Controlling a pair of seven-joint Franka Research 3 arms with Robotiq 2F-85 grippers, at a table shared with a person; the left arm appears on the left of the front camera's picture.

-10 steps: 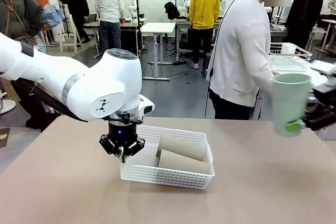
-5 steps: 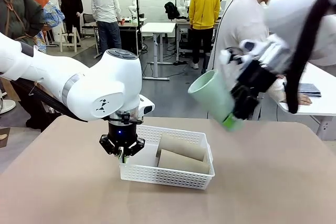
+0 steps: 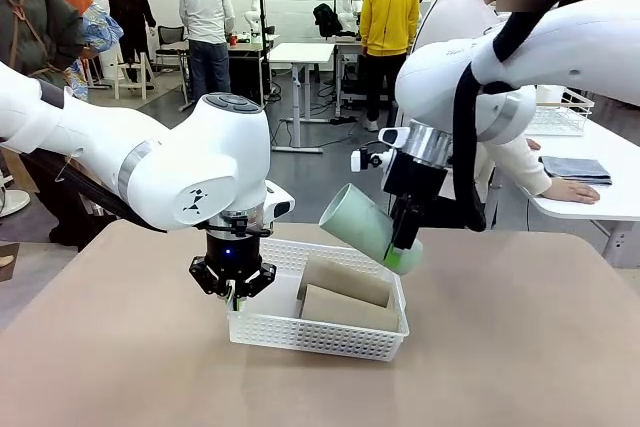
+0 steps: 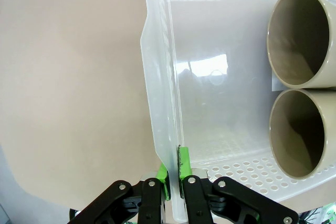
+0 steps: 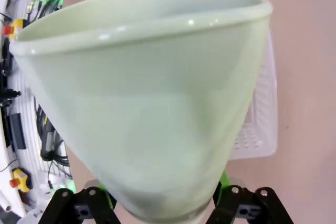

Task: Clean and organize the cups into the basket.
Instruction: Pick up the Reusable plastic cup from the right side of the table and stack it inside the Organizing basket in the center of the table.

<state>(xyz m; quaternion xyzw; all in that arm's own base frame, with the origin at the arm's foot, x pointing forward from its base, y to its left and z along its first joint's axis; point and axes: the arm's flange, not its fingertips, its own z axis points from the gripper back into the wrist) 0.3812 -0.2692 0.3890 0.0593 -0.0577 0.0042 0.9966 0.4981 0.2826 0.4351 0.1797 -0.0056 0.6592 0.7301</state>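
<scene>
- The white lattice basket (image 3: 325,325) sits on the tan table (image 3: 520,347), near its middle.
- Two tan cups (image 3: 345,295) lie on their sides inside it, side by side, at its right end.
- The left gripper (image 3: 232,292) has its fingers closed on the basket's left wall.
- The right gripper (image 3: 402,250) clamps the base of a mint green cup (image 3: 362,226), tilted above the basket's far right corner, mouth pointing left.
- A person's hand (image 3: 567,190) rests on another table beyond.
</scene>
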